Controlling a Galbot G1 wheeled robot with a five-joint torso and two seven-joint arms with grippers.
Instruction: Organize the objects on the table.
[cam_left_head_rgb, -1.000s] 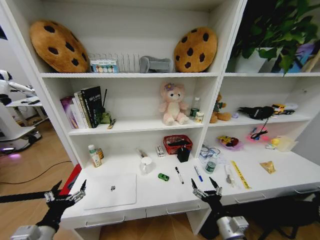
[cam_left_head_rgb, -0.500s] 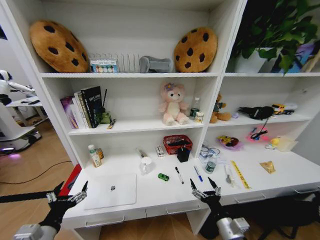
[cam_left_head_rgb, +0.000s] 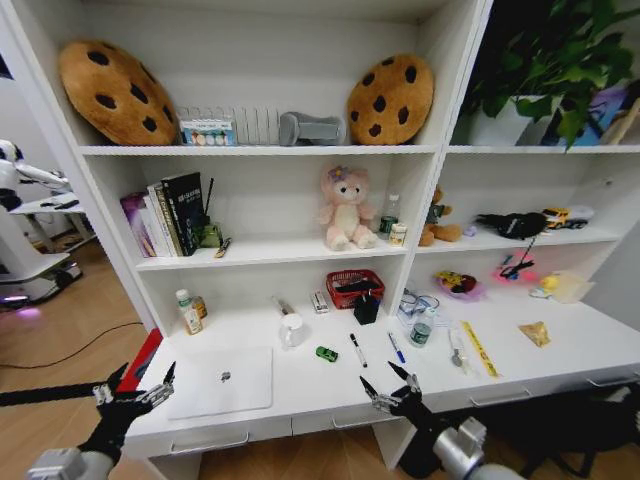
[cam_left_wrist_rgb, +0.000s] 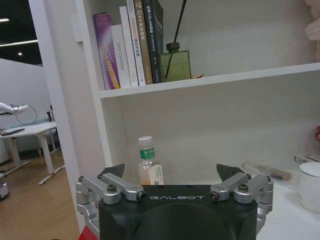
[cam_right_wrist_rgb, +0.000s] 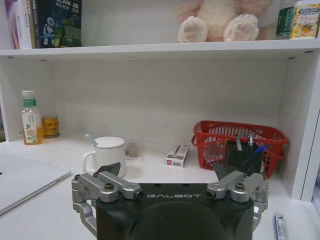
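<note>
On the white table lies a closed silver laptop at the front left. To its right lie a tiny green toy, a black pen and a blue pen. My left gripper hovers open off the table's front left corner, beside the laptop. My right gripper hangs open over the front edge, just in front of the two pens. In the right wrist view, the right gripper is open and faces the shelf back, with the laptop's edge off to one side. The left gripper holds nothing.
At the table's back stand a red basket, a black cup, a white mug and a drink bottle. A small jar and a yellow strip lie right of the pens. Shelves overhang the desk.
My right gripper has shifted left and a little lower along the table's front edge. The left gripper and the objects have stayed put.
</note>
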